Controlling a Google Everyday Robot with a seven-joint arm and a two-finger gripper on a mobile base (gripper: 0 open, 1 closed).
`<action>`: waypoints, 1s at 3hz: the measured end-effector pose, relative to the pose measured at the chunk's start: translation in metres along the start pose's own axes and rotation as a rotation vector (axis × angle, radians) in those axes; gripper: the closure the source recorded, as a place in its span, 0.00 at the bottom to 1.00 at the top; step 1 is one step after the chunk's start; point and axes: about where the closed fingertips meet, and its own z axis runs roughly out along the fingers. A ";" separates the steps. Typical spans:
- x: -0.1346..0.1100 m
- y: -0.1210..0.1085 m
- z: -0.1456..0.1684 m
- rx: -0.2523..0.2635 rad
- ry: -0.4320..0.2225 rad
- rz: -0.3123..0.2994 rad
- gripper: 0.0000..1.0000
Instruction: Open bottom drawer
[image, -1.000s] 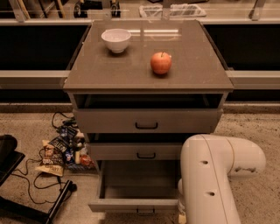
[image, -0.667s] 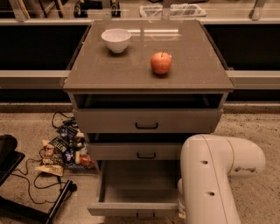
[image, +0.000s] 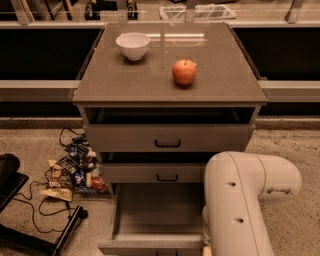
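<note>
The grey-beige cabinet (image: 170, 85) has three drawers. The bottom drawer (image: 152, 210) is pulled far out toward me and shows a plain grey, empty interior. Its front panel (image: 150, 246) lies at the bottom edge of the view, and the top of its handle just shows there. My white arm (image: 240, 200) reaches down at the drawer's right front corner. The gripper is at the bottom edge of the view, mostly hidden past the arm, by the drawer front. The middle drawer (image: 167, 173) and the top drawer (image: 167, 137) each stand slightly out, with black bar handles.
A white bowl (image: 133, 45) and a red apple (image: 184, 72) sit on the cabinet top. Snack packets (image: 70, 172) and black cables (image: 35, 210) lie on the floor to the left. A black stand (image: 15, 200) is at far left. Dark shelving runs behind.
The bottom drawer has slid a little further out toward the camera. The arm has hardly moved.
</note>
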 end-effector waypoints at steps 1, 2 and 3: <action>0.000 0.000 0.000 0.000 0.000 0.000 0.00; 0.003 0.025 0.011 -0.069 0.003 0.035 0.18; 0.006 0.061 0.013 -0.124 -0.001 0.107 0.41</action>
